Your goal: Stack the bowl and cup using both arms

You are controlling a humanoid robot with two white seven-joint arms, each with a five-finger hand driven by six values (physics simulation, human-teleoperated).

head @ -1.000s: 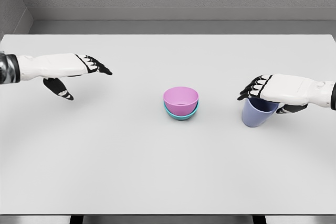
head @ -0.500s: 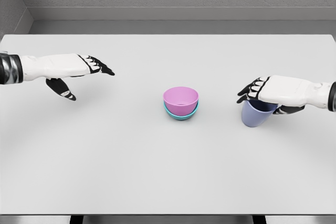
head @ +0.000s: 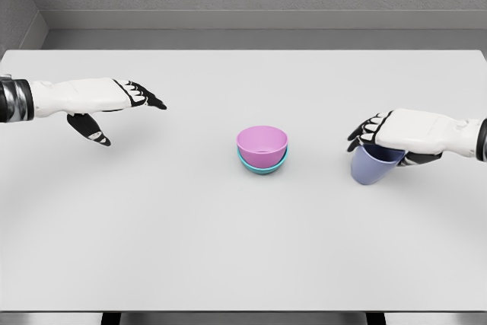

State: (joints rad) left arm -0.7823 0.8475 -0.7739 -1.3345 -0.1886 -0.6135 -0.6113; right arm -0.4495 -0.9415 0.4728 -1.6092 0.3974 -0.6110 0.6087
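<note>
- Two bowls sit nested at the centre of the white table (head: 152,226): one pink bowl (head: 262,142) resting inside one teal bowl (head: 262,165), of which only a rim and a strip of side show beneath the pink one
- One cup, a blue-violet cup (head: 373,166), stands to the right of the bowls, well apart from them and slightly tilted, its mouth opening upward under the hand
- The right hand (head: 399,133) reaches in from the right edge, palm down over the cup's rim, dark fingers (head: 361,131) draped over the far side and the thumb showing at the near right side, gripping the cup
- The left hand (head: 103,100) hovers over the table's left side, far from both bowls and cup, its fingers stretched out flat toward the centre and the thumb hanging down below the palm, holding nothing
- Count on the table: two bowls, one cup, two hands in view, with grey walls behind the far edge
</note>
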